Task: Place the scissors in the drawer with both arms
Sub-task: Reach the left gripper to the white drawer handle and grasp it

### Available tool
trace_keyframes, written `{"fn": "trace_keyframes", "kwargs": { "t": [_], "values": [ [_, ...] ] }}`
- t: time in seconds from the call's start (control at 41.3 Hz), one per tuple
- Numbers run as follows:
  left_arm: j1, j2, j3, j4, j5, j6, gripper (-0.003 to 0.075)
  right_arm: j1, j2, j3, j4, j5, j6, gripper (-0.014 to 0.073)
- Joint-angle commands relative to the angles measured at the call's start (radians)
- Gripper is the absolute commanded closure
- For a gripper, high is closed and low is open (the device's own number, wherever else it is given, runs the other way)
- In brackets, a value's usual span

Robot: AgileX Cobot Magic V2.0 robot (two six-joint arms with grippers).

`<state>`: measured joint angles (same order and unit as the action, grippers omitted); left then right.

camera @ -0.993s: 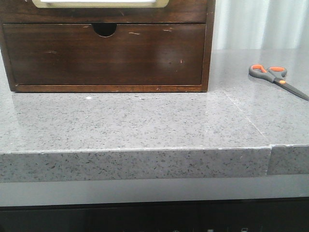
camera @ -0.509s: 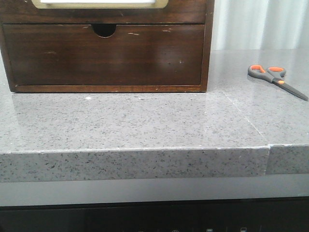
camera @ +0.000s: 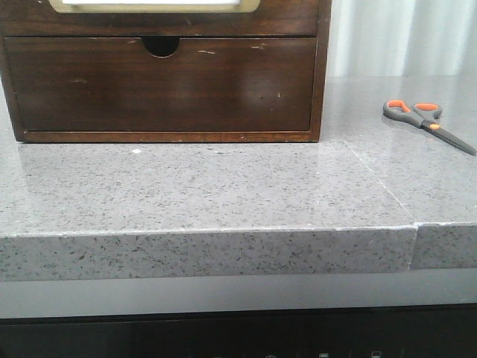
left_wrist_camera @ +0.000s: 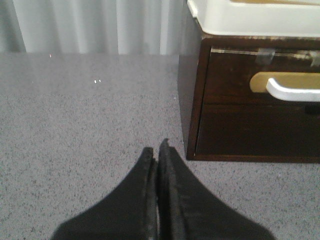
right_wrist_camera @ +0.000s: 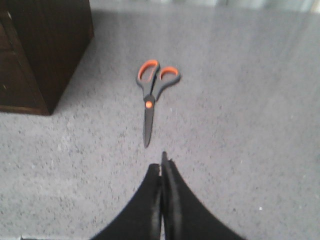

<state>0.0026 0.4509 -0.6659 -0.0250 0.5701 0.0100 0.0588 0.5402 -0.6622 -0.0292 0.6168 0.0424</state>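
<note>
Your first risk is the pickup: the scissors (right_wrist_camera: 152,92) lie flat and closed on the grey speckled surface (camera: 223,186), so a tool coming down over the thin blades may skid them sideways or pinch only an edge, and they can then slip out on the way to the cabinet. The handles with the orange-lined loops look like the thicker, safer place to grip. The second risk is the drawer (left_wrist_camera: 260,75): its front, with the white panel in the tan frame, appears fully pushed in, though you see only part of it in the left wrist view and a sliver at the top of the front view, so take that as likely, not certain. If you carry the scissors over before that drawer is pulled out, you have nowhere to put them; and you could catch the wrong front, since the plain lower drawer (camera: 164,86) with the finger notch sits just beneath it. A hard pull might also drag the whole cabinet forward. The right tool (right_wrist_camera: 162,165) is clenched, fingers pressed together, holding nothing, its tips hanging near the blade point but apart from it. The left tool (left_wrist_camera: 156,155) is likewise clenched and empty, near the cabinet's left corner, touching nothing. The scissors rest well to the right of the cabinet, handles pointing away from you.
</note>
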Motion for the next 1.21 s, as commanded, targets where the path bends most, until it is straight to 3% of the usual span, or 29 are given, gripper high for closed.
{"fn": "trace_keyframes", "kwargs": {
  "t": [0.0, 0.291, 0.388, 0.46, 0.557, 0.63, 0.727, 0.921, 1.187],
  "values": [
    [0.000, 0.032, -0.014, -0.001, -0.063, -0.010, 0.0741, -0.009, 0.042, -0.033, -0.014, -0.054, -0.007, 0.0661],
    [0.000, 0.051, 0.024, -0.008, -0.076, -0.010, 0.0740, -0.009, 0.100, -0.033, -0.033, -0.025, -0.007, 0.0661],
    [0.000, 0.051, 0.027, -0.008, -0.076, -0.004, 0.0709, -0.009, 0.111, -0.033, -0.046, -0.017, -0.007, 0.0616],
    [0.000, 0.051, 0.027, -0.008, -0.078, -0.010, 0.0604, -0.009, 0.120, -0.033, -0.047, -0.011, -0.008, 0.0494],
    [0.000, 0.051, 0.027, -0.008, -0.085, -0.004, 0.0358, -0.009, 0.121, -0.033, -0.047, -0.006, -0.025, 0.0279],
    [0.000, 0.051, 0.027, -0.008, -0.092, -0.010, 0.0225, -0.009, 0.121, -0.033, -0.049, -0.006, -0.025, 0.0167],
    [0.000, 0.051, 0.029, -0.039, -0.092, -0.010, 0.0169, -0.009, 0.120, -0.033, -0.049, -0.002, -0.025, 0.0117],
    [-0.008, 0.081, 0.028, -0.422, -0.095, 0.017, 0.0175, -0.009, 0.120, -0.033, -0.049, 0.000, -0.025, 0.0118],
    [-0.056, 0.229, 0.028, -1.005, -0.095, 0.211, 0.0175, -0.009, 0.120, -0.033, -0.049, 0.001, -0.025, 0.0118]
  ]
}}
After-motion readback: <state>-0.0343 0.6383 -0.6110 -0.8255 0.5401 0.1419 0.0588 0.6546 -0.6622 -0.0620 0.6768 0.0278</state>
